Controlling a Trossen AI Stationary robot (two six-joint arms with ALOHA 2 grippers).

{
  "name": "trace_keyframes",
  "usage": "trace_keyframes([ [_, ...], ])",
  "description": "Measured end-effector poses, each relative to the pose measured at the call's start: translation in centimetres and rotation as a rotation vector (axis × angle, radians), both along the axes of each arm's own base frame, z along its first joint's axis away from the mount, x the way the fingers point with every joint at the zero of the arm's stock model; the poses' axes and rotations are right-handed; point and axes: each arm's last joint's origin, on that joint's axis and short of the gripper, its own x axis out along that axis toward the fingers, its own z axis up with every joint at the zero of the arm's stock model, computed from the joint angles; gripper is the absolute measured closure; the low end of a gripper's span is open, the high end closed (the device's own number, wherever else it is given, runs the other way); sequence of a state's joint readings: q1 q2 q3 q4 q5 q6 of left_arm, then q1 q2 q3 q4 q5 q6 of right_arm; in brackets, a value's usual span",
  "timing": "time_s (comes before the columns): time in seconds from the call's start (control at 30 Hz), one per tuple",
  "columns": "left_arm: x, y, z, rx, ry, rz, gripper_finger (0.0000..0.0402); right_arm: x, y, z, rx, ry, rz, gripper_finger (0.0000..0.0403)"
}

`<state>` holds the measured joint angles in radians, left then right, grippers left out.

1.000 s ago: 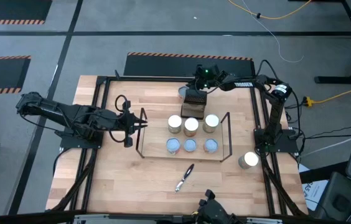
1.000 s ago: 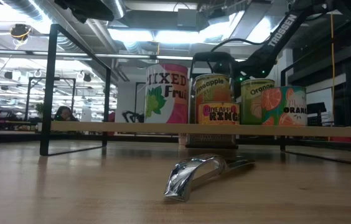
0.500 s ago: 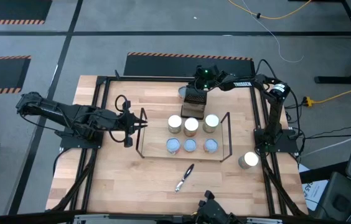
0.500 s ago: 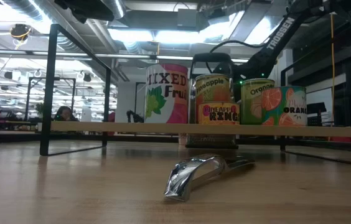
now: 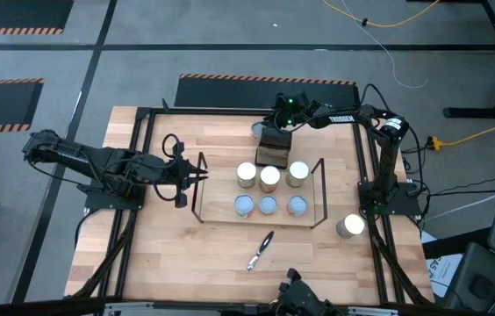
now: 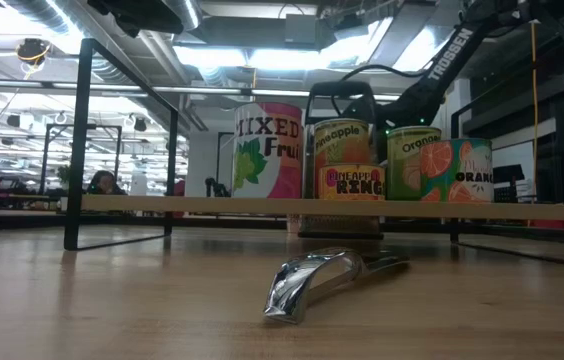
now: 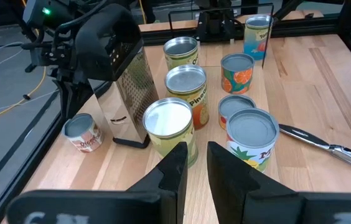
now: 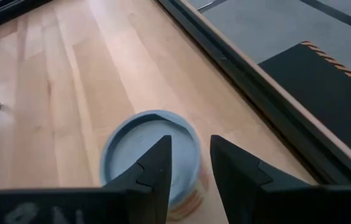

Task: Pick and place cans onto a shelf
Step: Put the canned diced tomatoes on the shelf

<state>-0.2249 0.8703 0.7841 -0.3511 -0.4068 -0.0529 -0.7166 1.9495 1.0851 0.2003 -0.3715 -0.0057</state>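
The shelf (image 5: 323, 189) is a black wire rack with a wooden board (image 6: 162, 205). Several cans stand on it, among them a silver-topped one (image 5: 269, 178) and a pale-blue-topped one (image 5: 268, 205). A small can (image 5: 256, 131) with a pale-blue top (image 8: 138, 143) and a red label (image 7: 79, 132) stands on the table at the far edge. My right gripper (image 5: 268, 127) is over it, fingers (image 8: 191, 158) a little apart, gap narrower than the can. My left gripper (image 5: 200, 171) waits at the shelf's left end, fingers (image 7: 197, 155) narrowly apart and empty. My right gripper points down over the far can's pale-blue top, near the top's rim (image 8: 185, 134). I cannot tell whether its fingertips touch the can. The can stands upright on the table.
A dark perforated grater (image 5: 274, 149) stands between the far can and the shelf. One more can (image 5: 350, 226) stands at the table's right edge. A metal opener (image 5: 261, 250) lies near the front. The black outer frame (image 5: 366, 175) runs along the table's sides.
My right gripper has stayed nearly in place, sinking very slightly. The cans have stayed where they were.
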Motion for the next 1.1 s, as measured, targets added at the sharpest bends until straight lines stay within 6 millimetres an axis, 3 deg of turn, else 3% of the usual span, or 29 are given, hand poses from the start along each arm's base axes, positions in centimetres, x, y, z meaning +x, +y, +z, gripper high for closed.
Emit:
trace_keyframes([
  [1.1, 0.0, 0.01, 0.0, 0.0, 0.0, 0.0, 0.0347, -0.13, 0.11, -0.2, 0.022, 0.017, 0.003, 0.0288],
])
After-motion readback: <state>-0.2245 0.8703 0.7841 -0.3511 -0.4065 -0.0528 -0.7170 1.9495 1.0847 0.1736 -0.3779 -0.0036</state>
